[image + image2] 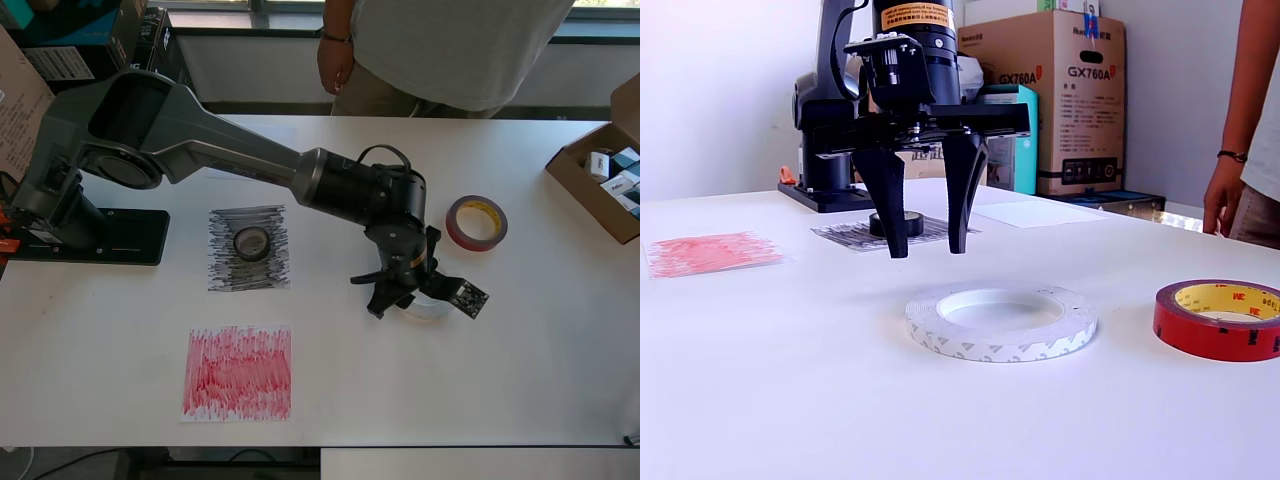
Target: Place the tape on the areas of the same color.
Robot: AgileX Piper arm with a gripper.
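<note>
**Above the white ring, claw partly open and empty**

Over the white surface (760, 400), the claw (925, 245) is hanging partly open, gripping nothing, just above the white tape ring (1000, 320) lying flat. The dark-red roll (1220, 320) is sitting near the ring, on the exterior view's right. The small black roll (251, 243) is resting on the black-scribbled sheet (225, 270); the red-scribbled sheet (238, 372) is lying bare. A plain white sheet (1040, 213) is lying behind the ring.

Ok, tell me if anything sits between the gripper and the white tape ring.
Nothing visible does. The gripper hangs open above the white tape ring with only clear air between them in the exterior view. The red roll lies off to that view's right, apart from the ring.
</note>
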